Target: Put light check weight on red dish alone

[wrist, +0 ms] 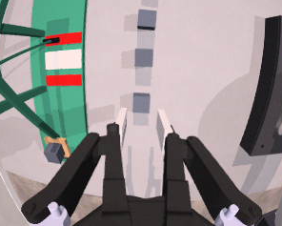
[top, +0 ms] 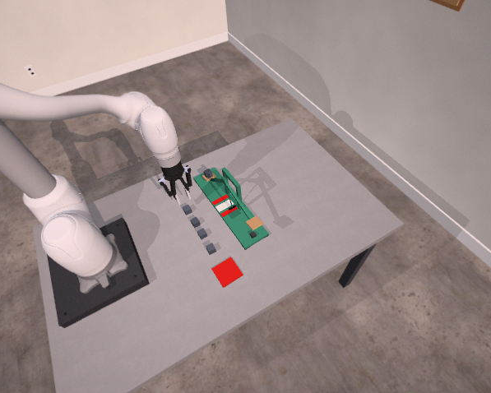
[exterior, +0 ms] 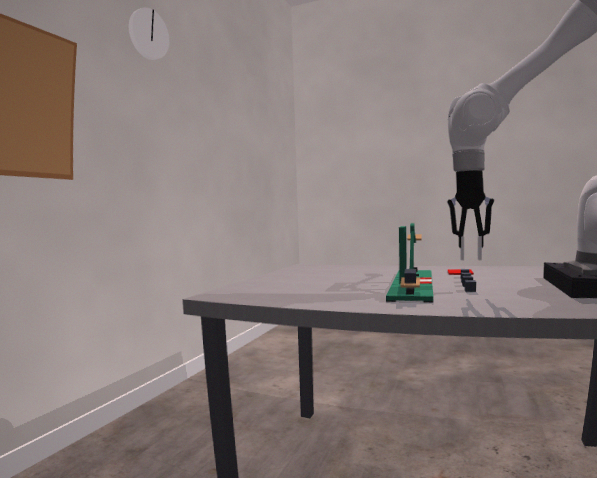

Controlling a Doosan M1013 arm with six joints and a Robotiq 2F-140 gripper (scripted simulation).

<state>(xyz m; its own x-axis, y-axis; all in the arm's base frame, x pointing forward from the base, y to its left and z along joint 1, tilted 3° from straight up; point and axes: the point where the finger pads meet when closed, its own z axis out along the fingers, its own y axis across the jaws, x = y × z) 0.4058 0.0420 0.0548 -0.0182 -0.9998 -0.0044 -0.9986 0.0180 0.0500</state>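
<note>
My gripper [top: 183, 199] [exterior: 471, 255] [wrist: 141, 117] is partly open and empty, above the table just beyond the nearest weight [top: 187, 209] [wrist: 141, 102] of a row. The row's other dark weights [top: 195, 221] [top: 201, 233] [top: 210, 248] stand apart towards the red dish [top: 227, 271] [exterior: 454, 271], which lies flat with nothing on it. Another weight [top: 208, 173] [exterior: 409, 276] [wrist: 53, 153] sits on the balance's lowered pan. The empty pan [top: 254, 222] [exterior: 418, 237] is raised. In the wrist view the pointer tip [wrist: 50, 40] is over a red field [wrist: 72, 37], off the white field [wrist: 63, 59].
The green balance base [top: 244, 237] [wrist: 71, 109] lies beside the row, with its upright green frame [exterior: 402, 251] on the side away from the weights. The robot's black base plate [top: 131, 257] [wrist: 262, 118] is on the other side of the row.
</note>
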